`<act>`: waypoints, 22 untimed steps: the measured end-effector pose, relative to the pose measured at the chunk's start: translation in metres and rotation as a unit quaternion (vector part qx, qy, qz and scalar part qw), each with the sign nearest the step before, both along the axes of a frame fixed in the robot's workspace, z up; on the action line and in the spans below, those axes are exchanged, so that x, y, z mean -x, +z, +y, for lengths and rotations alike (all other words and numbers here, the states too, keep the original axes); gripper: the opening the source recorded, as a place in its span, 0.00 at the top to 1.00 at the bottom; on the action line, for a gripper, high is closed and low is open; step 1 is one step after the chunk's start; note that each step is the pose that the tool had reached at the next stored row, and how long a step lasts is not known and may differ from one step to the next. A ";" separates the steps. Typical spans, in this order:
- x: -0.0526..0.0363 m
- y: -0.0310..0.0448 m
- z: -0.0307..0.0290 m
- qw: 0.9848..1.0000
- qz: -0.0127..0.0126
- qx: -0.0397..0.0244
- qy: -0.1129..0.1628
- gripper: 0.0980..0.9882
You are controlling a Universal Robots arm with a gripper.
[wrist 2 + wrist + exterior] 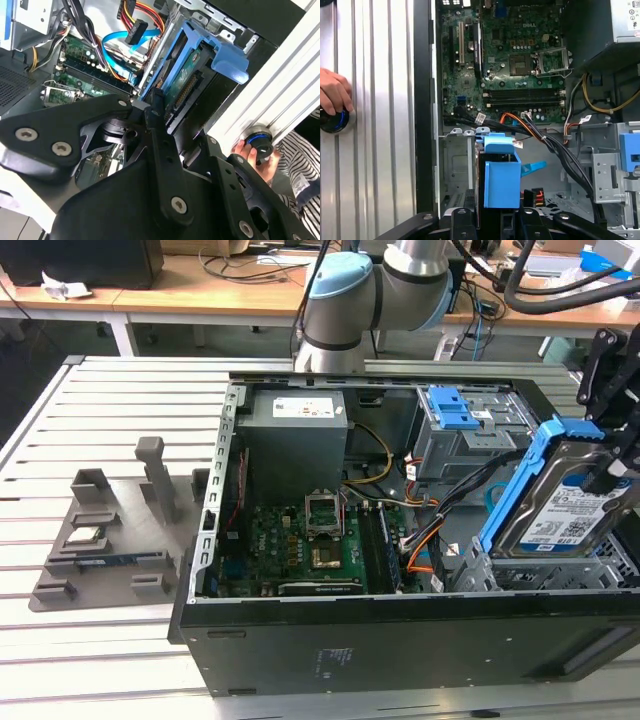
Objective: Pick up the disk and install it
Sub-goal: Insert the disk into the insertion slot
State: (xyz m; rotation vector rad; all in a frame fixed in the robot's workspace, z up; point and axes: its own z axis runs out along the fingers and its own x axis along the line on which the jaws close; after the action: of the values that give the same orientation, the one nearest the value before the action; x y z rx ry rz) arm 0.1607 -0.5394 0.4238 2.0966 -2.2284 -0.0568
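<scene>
Blue-railed disk point(565, 505) hung tilted over the drive cage point(600, 575), pinched by the gripper point(495, 222). Seating it well likely required rails squared to the cage, cables point(422, 540) clear.

Gripper point(181, 119): black, grips the disk by its sides.
Disk point(191, 75): seen on edge, tilted, blue frame round it.
Board point(80, 80): green, past the disk.
Wires point(142, 15): red, orange, yellow, near the board.
Hand point(250, 152): rests on a blue-ringed button point(260, 141).
</scene>
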 end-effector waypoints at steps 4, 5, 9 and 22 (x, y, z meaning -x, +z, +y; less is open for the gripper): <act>0.0000 -0.0073 0.0000 1.000 0.000 0.000 0.000 0.72; 0.0000 -0.0092 0.0000 1.000 0.000 0.000 0.000 0.72; 0.0000 -0.0196 0.0000 1.000 0.000 0.000 0.000 0.72; 0.0000 -0.0452 0.0000 1.000 0.000 0.000 0.000 0.72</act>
State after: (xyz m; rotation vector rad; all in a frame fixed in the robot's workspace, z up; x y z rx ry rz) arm 0.1607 -0.5395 0.3786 2.0968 -2.2281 -0.0568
